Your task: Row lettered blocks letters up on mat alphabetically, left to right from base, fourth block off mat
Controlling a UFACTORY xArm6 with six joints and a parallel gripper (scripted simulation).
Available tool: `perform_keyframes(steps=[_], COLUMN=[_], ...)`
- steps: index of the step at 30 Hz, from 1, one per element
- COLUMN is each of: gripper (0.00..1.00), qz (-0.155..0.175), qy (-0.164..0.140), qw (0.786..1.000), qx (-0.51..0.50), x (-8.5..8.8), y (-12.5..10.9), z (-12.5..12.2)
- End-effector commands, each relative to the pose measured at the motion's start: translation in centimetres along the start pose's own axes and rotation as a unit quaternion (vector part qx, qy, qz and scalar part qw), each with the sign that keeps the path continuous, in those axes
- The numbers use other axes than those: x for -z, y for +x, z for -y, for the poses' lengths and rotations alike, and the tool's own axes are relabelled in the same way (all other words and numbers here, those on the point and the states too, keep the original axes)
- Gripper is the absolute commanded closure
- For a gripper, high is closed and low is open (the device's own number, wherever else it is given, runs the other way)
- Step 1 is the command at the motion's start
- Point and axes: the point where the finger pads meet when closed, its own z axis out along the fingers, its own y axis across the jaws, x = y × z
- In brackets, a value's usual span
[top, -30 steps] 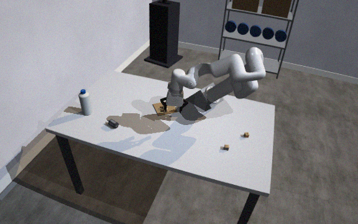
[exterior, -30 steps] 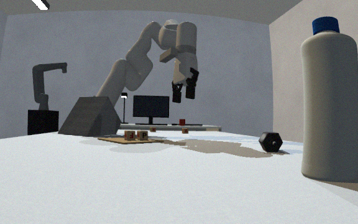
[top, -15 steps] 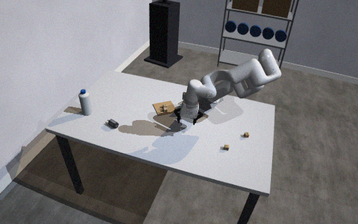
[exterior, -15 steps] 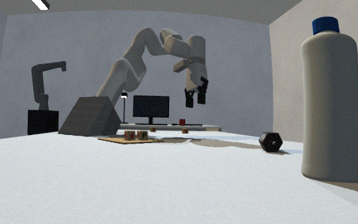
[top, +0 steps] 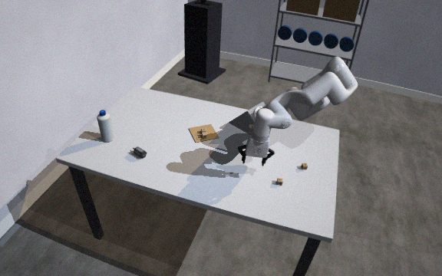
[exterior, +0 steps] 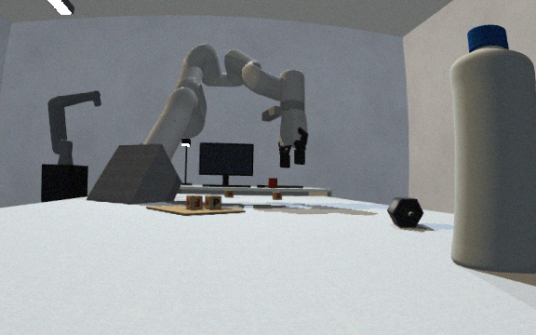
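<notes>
A tan mat (top: 200, 133) lies on the white table; it also shows in the exterior view (exterior: 195, 209). Two wooden blocks (top: 202, 133) sit side by side on it; in the exterior view their sides show E (exterior: 194, 202) and P (exterior: 213, 202). Two more small blocks lie off the mat toward the table's right end, one (top: 304, 165) farther back, one (top: 279, 181) nearer the front edge; they also show in the exterior view (exterior: 229, 194) (exterior: 276, 195). My gripper (top: 255, 156) is open and empty, high above the table between the mat and those two blocks; it also shows in the exterior view (exterior: 292, 156).
A white bottle with a blue cap (top: 105, 126) stands at the table's left end. A small black hexagonal object (top: 140, 152) lies near the front left. My grey wedge-shaped base (exterior: 134, 174) sits behind the mat. A shelf and a black cabinet stand on the floor beyond.
</notes>
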Motion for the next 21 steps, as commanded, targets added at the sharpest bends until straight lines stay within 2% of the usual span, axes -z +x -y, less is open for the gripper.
perform_keyframes(steps=[1,6,8,11,16,17,21], gripper=[0.00,0.00,0.00,0.00,0.00,0.36,0.36], qz=[0.010,0.017,0.017,0.021,0.023,0.023,0.023], qy=[-0.004,-0.021,-0.021,-0.035,-0.041,-0.041,-0.041], qw=[1.000,0.999,0.999,0.999,0.998,0.998,0.998], qx=[-0.012,-0.020,-0.020,-0.026,-0.029,-0.029,-0.029], x=[0.2,0.1,0.1,0.1,0.2,0.2,0.2], y=[-1.7,-2.1,-2.1,-2.1,-2.0,-2.0,-2.0], z=[-5.7,-10.1,-10.1,-13.1,-14.3,-14.3,-14.3])
